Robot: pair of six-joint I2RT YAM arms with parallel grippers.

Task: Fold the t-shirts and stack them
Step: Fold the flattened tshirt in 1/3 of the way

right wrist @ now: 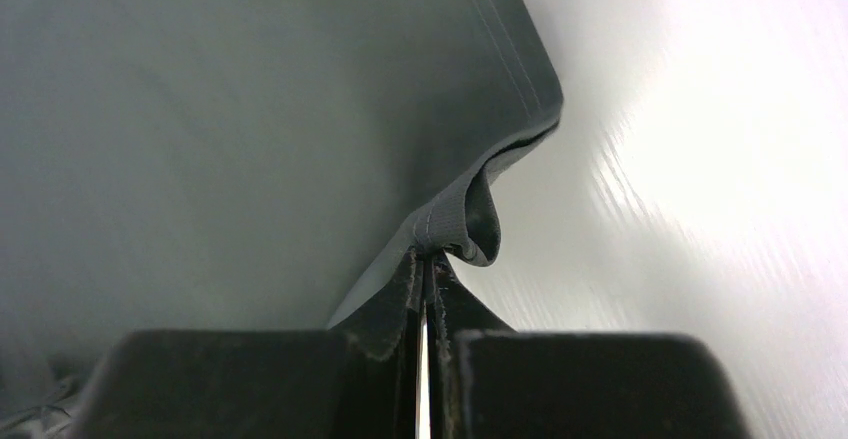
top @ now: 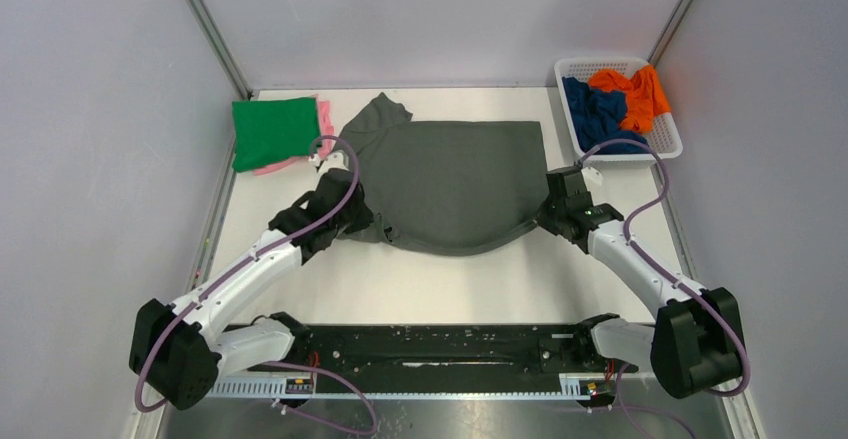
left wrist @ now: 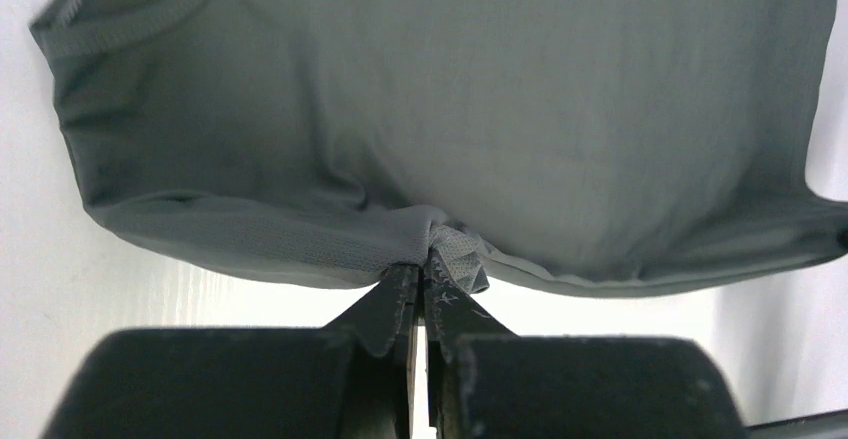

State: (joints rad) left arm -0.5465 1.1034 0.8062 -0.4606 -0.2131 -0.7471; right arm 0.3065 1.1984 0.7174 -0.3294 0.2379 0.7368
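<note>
Tools first, top view: left tool [top: 378, 229] and right tool [top: 547, 221] are both pinched shut on the near edge of the dark grey short-sleeved soft cloth t-shirt [top: 455, 184], one at each end. It lies spread across the middle of the white table [top: 450, 289]. A folded green t-shirt [top: 272, 131] sits on a pink t-shirt [top: 323, 119] far left. The orange t-shirt [top: 640, 94] and navy blue t-shirt [top: 597, 109] are bunched in the white plastic lattice basket [top: 665, 147] far right.

Left wrist view: jaws closed on a puckered bit of stitched edge, cloth sagging either side.

Right wrist view: same deal, clamped on a curled-over hem corner.

Reckon it's light and floppy, maybe a bit stretchy, so grab hems and corners and pull evenly or it'll droop and wrinkle
</note>
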